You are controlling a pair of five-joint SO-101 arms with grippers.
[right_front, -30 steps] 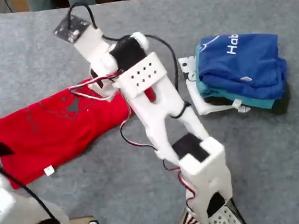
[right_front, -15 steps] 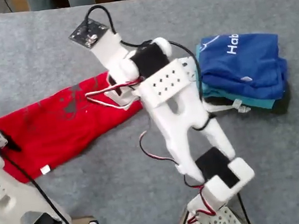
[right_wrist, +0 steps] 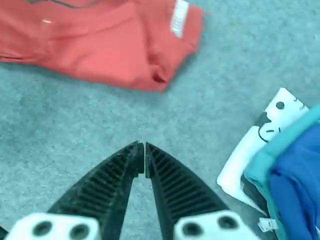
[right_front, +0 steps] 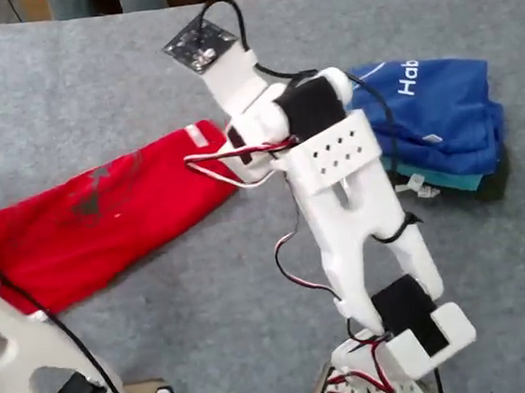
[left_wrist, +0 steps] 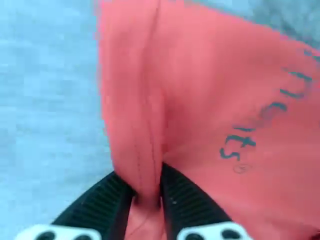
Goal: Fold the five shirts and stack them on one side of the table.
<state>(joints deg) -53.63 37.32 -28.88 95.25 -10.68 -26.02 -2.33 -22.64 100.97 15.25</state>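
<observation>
The red shirt [right_front: 105,218] is lying left of centre, long axis near-left to far-right. The left gripper [left_wrist: 147,180] is clamping a ridge at its left end. The right gripper [right_wrist: 141,147], jaws together and empty, is hovering just off its right end, a gap the right wrist view is showing and the arm is hiding from above

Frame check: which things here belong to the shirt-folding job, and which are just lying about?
Job: red shirt, pinched by left pincer; stack of folded shirts; right pincer, shut on nothing.
Just there: grey table.
</observation>
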